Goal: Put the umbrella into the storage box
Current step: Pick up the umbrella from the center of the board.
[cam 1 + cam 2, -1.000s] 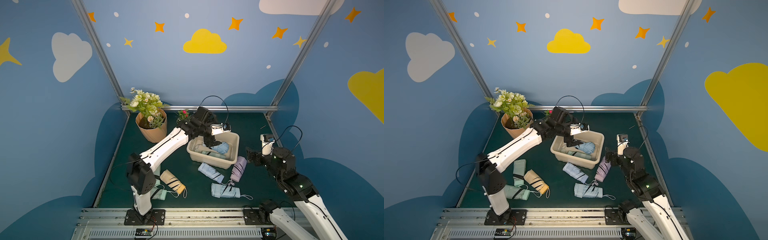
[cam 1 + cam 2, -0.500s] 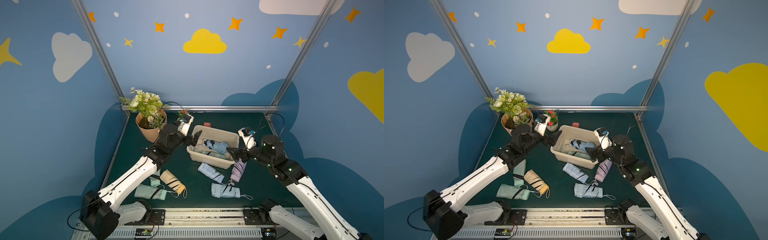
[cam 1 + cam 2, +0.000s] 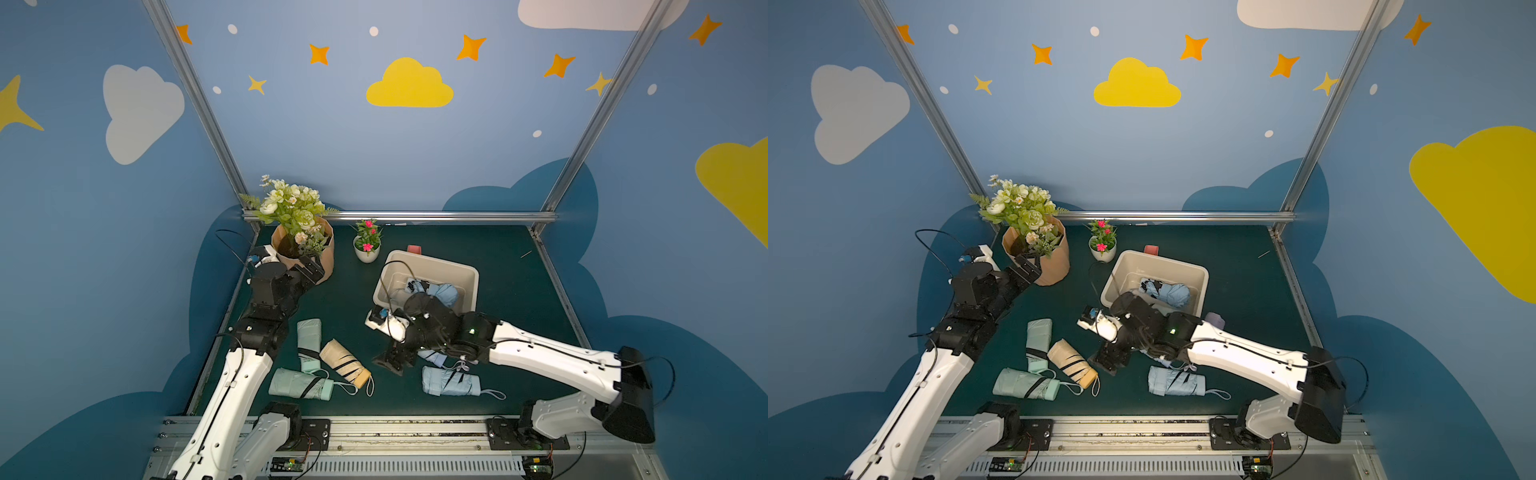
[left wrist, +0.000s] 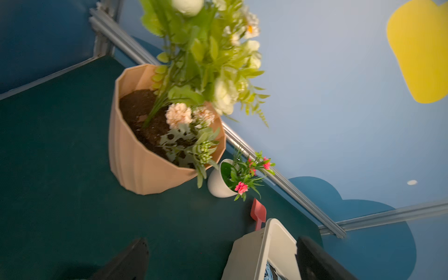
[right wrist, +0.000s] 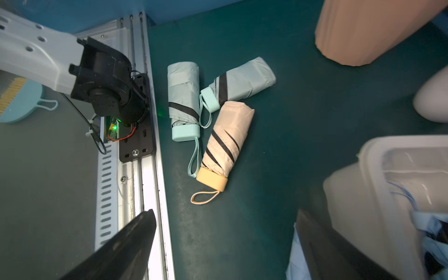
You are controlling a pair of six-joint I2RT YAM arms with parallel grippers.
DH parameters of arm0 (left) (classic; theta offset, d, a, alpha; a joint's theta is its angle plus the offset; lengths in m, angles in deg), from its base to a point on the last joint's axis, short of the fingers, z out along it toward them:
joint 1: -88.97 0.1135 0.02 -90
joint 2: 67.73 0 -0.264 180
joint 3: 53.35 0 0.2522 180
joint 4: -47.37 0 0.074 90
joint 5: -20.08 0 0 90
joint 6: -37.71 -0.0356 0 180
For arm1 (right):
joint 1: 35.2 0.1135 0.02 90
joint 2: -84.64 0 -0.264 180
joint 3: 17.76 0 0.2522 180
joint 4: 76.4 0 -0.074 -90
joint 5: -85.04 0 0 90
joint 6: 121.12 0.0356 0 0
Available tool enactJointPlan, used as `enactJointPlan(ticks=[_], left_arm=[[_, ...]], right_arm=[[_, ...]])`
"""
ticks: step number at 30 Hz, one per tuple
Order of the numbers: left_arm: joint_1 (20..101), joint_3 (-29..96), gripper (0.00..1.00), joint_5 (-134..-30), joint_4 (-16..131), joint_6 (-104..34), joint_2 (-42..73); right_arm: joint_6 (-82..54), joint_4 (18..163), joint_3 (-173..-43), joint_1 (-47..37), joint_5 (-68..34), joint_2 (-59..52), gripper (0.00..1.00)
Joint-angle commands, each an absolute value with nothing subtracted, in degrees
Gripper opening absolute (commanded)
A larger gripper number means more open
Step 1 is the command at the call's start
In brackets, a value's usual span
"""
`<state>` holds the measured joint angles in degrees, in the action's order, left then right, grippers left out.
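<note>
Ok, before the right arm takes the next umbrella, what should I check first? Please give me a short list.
1. Right gripper open: ok.
2. Nothing held in it: ok, only mat shows between the jaws.
3. Light blue umbrella lined up for a grip: cannot tell, it lies off to one side, mostly hidden.
4. Storage box has room: ok, its far part is bare.
5. Left gripper open and out of the way: ok, it is near the flower pot.

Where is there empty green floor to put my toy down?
Bare dark green mat lies between the cream plastic storage box and the metal rail on the right, and between that box and the peach faceted flower pot. The front is crowded: two mint folded umbrellas, a beige folded umbrella, a light blue folded umbrella.
</note>
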<state>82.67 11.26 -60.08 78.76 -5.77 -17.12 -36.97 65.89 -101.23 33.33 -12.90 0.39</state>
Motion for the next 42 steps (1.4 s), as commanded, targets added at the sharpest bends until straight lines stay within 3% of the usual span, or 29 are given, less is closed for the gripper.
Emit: enactJointPlan(ticks=[1,8,14,18,26,42], left_arm=[[83.3,11.8,1.0,-53.1,89.4,-0.7,-20.0],[83.4,13.2,1.0,-43.9,96.8,-1.1,-27.0],[83.7,10.4,1.0,-35.7,99.8,-1.1,-35.3],[85.2,8.6,1.0,-34.0,103.3,-1.4,-38.4],[90.5,8.8,1.0,-41.3,105.8,0.7,-35.0],[92.2,9.0,1.0,-43.9,103.7,1.7,-32.2]], right_arm=[[-37.9,59.4,-109.2,36.4,-8.8,-7.7,0.98],[-34.1,38.6,-134.0,39.7,-5.9,-30.0,0.97],[-32.6,33.9,-145.7,40.7,-1.1,-40.9,0.98],[-31.0,34.8,-147.2,40.7,0.5,-44.2,0.98],[-29.1,36.0,-149.2,39.8,4.7,-48.2,0.98],[-27.4,34.9,-155.8,38.3,2.2,-55.4,0.97]])
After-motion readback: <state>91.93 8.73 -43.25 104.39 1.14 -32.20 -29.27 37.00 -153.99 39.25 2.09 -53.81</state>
